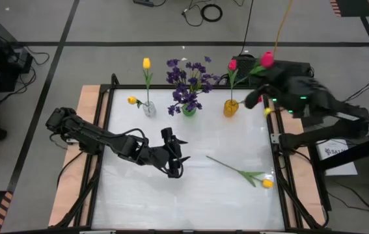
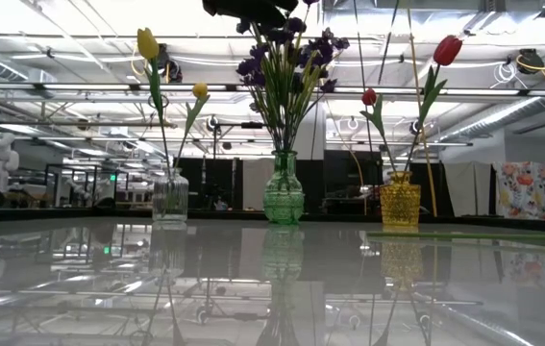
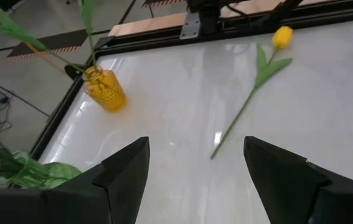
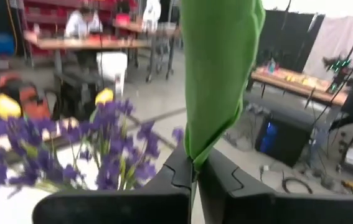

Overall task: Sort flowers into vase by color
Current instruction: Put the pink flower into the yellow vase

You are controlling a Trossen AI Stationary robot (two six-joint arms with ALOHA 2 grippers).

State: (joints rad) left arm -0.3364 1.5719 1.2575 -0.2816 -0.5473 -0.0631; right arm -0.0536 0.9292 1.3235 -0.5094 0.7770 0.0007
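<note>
A clear vase (image 1: 149, 108) holds yellow tulips (image 1: 146, 63), a green vase (image 1: 189, 110) holds purple flowers (image 1: 187, 81), and a yellow vase (image 1: 231, 108) holds two pink-red tulips (image 1: 232, 64). My right gripper (image 1: 256, 77) (image 4: 193, 167), high at the far right, is shut on a pink-red tulip (image 1: 267, 58) (image 2: 448, 50). Another yellow tulip (image 1: 267, 184) (image 3: 281, 37) lies flat on the table at the near right. My left gripper (image 1: 174, 159) (image 3: 196, 146) hovers open over the table's middle, pointing toward that lying tulip, with nothing between its fingers. My right gripper pinches the pink-red tulip between its two fingers at the base of a broad green leaf (image 4: 195, 152), coming at it level from the table's right side. The leaf stands up above the fingers. The stem (image 2: 416, 144) slants down to the yellow vase's mouth.
A black frame (image 1: 275, 140) and wooden strips border the white table. Bare table surface lies between my left gripper and the near edge. Cables and equipment lie on the floor beyond the far edge. A person sits at a desk far off in the right wrist view.
</note>
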